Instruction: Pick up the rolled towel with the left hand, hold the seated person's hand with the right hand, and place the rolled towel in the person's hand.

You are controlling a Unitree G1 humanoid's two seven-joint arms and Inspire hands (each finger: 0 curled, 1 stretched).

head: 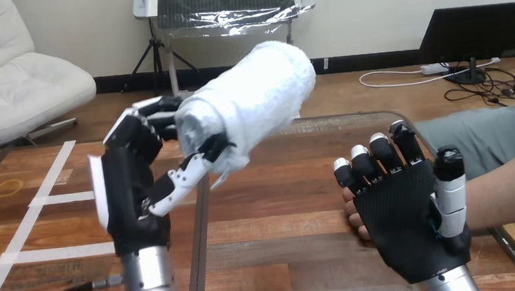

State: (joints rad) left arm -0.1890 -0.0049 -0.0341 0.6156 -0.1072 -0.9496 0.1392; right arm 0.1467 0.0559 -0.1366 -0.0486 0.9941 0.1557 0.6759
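Towel (251, 94), just one, clasped by left hand (130, 190); right hand (403, 217) fronts person's hand (351, 209).

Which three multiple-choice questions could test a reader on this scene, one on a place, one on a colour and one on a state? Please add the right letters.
1. Where is the rolled towel?
A. On the floor
B. Raised above the table, in the left hand
C. Under the table

2. What colour is the rolled towel?
A. White
B. Blue
C. Red

3. In what state is the right hand?
A. Curled round the towel
B. Fingers straight, in front of the person's hand
C. An empty fist

Answers:
1 B: the left hand's fingers and thumb wrap one end of the roll, well clear of the table.
2 A: the whole roll is white.
3 B: its fingers point up, and the person's fingertips show past its edge.
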